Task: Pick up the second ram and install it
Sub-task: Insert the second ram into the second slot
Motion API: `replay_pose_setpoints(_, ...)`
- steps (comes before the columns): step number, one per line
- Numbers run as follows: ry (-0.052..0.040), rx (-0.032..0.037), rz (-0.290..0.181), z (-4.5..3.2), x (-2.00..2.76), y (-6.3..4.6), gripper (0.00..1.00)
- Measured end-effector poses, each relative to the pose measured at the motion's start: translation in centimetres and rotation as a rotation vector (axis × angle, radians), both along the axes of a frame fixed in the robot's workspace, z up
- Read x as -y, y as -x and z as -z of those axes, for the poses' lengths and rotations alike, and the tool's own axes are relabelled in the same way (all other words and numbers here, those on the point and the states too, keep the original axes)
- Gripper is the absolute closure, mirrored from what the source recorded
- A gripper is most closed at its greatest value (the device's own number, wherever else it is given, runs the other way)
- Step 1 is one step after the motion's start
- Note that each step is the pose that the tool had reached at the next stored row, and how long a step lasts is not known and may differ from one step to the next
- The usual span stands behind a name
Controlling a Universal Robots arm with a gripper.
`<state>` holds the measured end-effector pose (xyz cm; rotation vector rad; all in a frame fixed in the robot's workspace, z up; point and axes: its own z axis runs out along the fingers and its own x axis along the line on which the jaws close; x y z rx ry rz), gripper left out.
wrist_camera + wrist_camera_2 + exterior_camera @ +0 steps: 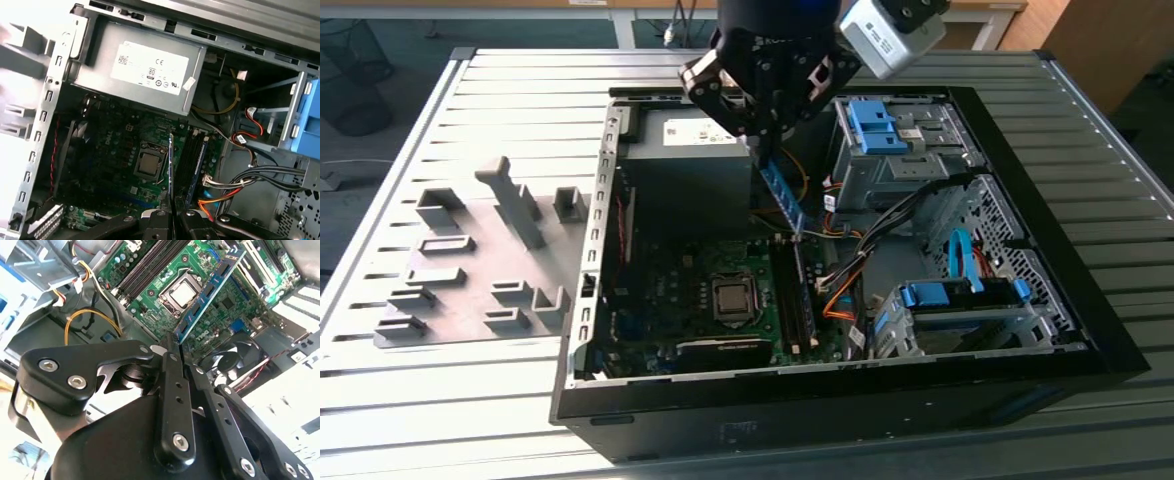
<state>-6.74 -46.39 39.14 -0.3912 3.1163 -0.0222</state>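
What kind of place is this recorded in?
Probably a robotics lab bench: an open black desktop computer case lies on a ribbed grey metal table, grey plastic holder blocks stand beside it, and the gripper holds a thin blue-green memory strip over it.

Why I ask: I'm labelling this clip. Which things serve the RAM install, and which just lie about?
Job in hand: claw, shut on the second ram; memory slots on the motherboard.
Lying about: grey holder blocks, power supply, blue drive cages, bundled cables.
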Motion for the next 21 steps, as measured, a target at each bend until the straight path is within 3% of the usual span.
replay_pose_setpoints(16,0.0087,0.0000,0.201,0.03,0.00,0.00,0.86)
replay_pose_setpoints(21,0.0088,-0.0001,0.226,0.04,0.00,0.00,0.86)
